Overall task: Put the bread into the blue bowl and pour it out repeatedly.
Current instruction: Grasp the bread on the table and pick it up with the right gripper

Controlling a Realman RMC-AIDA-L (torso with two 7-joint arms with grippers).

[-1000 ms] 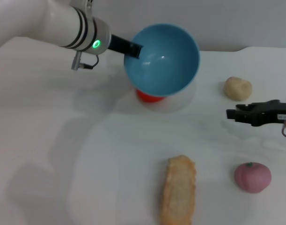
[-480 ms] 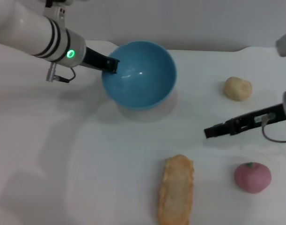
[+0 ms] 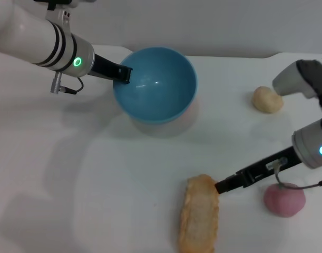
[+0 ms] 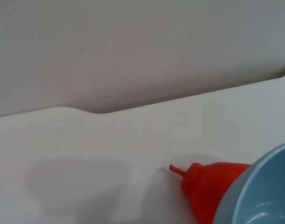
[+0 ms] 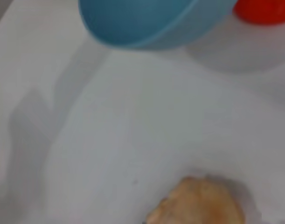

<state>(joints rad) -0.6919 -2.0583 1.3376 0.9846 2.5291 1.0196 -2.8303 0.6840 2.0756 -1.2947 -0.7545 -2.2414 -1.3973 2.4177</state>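
Note:
The blue bowl (image 3: 155, 87) is held tilted above the white table at the back centre. My left gripper (image 3: 122, 73) is shut on its left rim. The bowl is empty, and it also shows in the left wrist view (image 4: 261, 196) and the right wrist view (image 5: 137, 21). The bread (image 3: 199, 216) lies golden-tan side up near the front edge, lengthwise toward me. It also shows in the right wrist view (image 5: 203, 200). My right gripper (image 3: 223, 186) is low over the table, its tip at the bread's far right end.
A small round beige lump (image 3: 267, 99) lies at the right back. A pink round thing (image 3: 284, 199) lies right of the bread, under my right arm. A red-orange pepper-like thing (image 4: 205, 186) sits beneath the bowl, hidden in the head view.
My left gripper brought the tilted, raised bowl down and to the left, and it is still held tilted above the table. My right gripper moved forward and left from beside the beige lump to the bread's end.

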